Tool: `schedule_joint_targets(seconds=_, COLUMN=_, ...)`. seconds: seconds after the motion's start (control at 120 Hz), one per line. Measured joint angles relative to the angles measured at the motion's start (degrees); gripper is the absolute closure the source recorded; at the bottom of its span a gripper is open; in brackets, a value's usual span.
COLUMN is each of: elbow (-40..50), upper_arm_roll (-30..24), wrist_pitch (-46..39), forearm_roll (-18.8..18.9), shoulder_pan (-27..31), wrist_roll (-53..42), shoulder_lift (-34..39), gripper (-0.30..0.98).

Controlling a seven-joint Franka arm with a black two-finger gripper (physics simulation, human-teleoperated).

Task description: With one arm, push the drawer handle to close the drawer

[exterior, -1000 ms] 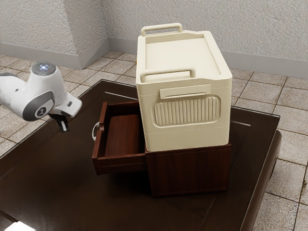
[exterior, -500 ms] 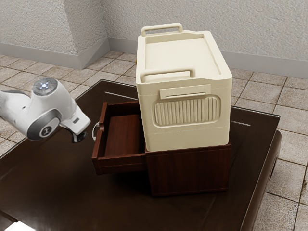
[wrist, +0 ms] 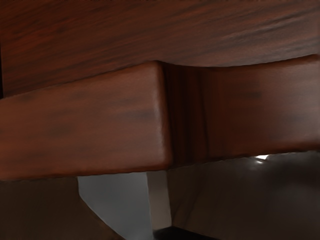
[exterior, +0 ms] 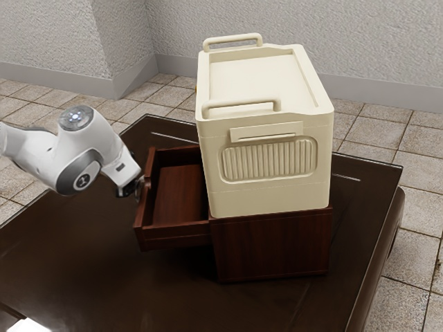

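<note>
Although the handle (exterior: 140, 187) sits on the front of the open, wood-grained drawer (exterior: 174, 236), right by my fingers (exterior: 127, 191), I can't tell whether they're spread or together. Below a ribbed cream box (exterior: 268, 162), the cabinet (exterior: 273, 245) stands on the glossy counter (exterior: 104, 277).

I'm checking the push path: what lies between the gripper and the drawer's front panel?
The metal handle lies between the gripper and the front panel, as the exterior view shows.
</note>
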State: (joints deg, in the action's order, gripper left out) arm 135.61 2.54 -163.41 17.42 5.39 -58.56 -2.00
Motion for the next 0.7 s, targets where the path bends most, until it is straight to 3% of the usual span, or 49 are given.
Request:
schedule_joint_targets(seconds=0.092, elbow=0.0, upper_arm_roll=-1.2, wrist_pitch=0.0, forearm_roll=-4.2, shoulder_pan=0.3, wrist_roll=-0.9, shoulder_lift=-0.3, gripper=0.79)
schedule_joint_targets(seconds=0.208, elbow=-0.3, upper_arm_roll=-3.2, wrist_pitch=0.0, forearm_roll=-6.3, shoulder_pan=0.6, wrist_roll=-1.7, shoulder_lift=-0.9, gripper=0.79)
schedule_joint_targets(seconds=0.7, elbow=-9.2, upper_arm_roll=-7.4, wrist_pitch=0.9, forearm_roll=-7.6, shoulder_pan=-3.8, wrist_roll=-3.8, shoulder_lift=-7.1, gripper=0.78)
